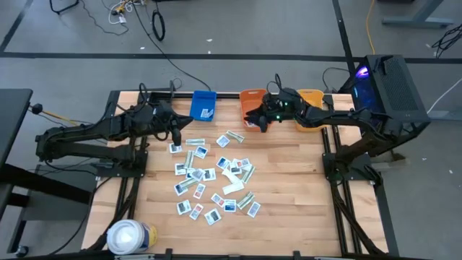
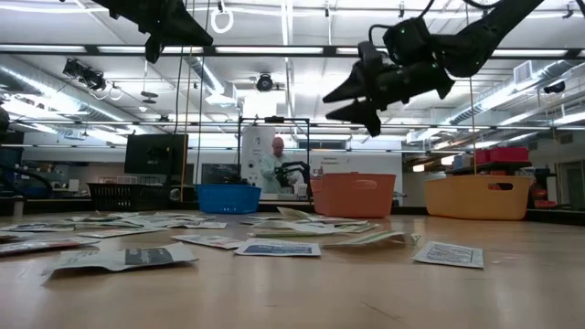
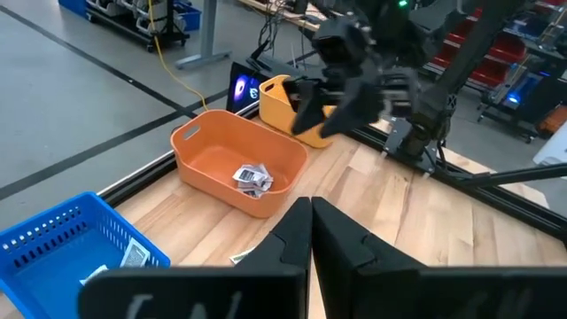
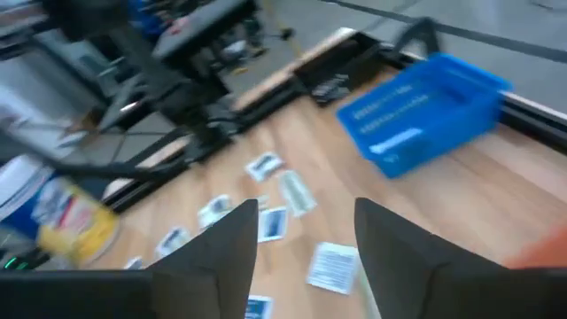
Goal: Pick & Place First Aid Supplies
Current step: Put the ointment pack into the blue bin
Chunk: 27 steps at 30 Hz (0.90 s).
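First aid supplies lie flat, scattered, pointing every way.

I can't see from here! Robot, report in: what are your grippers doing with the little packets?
Right gripper open, empty, above orange bin. Left gripper shut, empty, near blue bin. Packets mostly on table; few already in bins. Nothing in the way.

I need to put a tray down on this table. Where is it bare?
Bare wood lies right of the packets, toward the table's right edge, and between them and the white roll. The middle is crowded; bins line the far edge.
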Available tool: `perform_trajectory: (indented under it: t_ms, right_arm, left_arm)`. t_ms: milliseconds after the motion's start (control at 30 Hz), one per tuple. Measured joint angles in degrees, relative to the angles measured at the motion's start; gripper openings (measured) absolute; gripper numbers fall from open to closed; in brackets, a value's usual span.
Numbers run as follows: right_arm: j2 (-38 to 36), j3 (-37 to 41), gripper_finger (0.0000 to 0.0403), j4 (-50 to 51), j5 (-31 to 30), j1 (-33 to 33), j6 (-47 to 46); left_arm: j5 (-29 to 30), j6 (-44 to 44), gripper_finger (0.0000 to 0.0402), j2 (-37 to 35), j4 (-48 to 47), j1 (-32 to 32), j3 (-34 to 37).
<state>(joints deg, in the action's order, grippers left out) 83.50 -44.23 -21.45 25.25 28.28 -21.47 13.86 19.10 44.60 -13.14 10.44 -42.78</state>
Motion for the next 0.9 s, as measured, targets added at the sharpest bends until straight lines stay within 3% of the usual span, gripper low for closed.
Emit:
perform_trajectory:
  t_ms: [200,433,567,900]
  right_arm:
    - [-0.3,0.0,0.0171,3.1,0.9,-7.4,5.5]
    - [-0.3,0.0,0.0161,13.9,-9.7,-14.5,16.1]
    - [-0.3,0.0,0.0161,15.5,-12.8,-15.7,19.1]
    - [1.8,0.0,0.0160,15.1,-12.3,-15.8,15.7]
  left_arm:
    - [0.0,0.2,0.0012,0.0,0.0,0.0,0.0]
    - [0.0,0.2,0.0012,0.0,0.0,0.0,0.0]
    - [0.0,0.2,0.0012,0.0,0.0,0.0,0.0]
    - [0.0,0.2,0.0012,0.0,0.0,0.0,0.0]
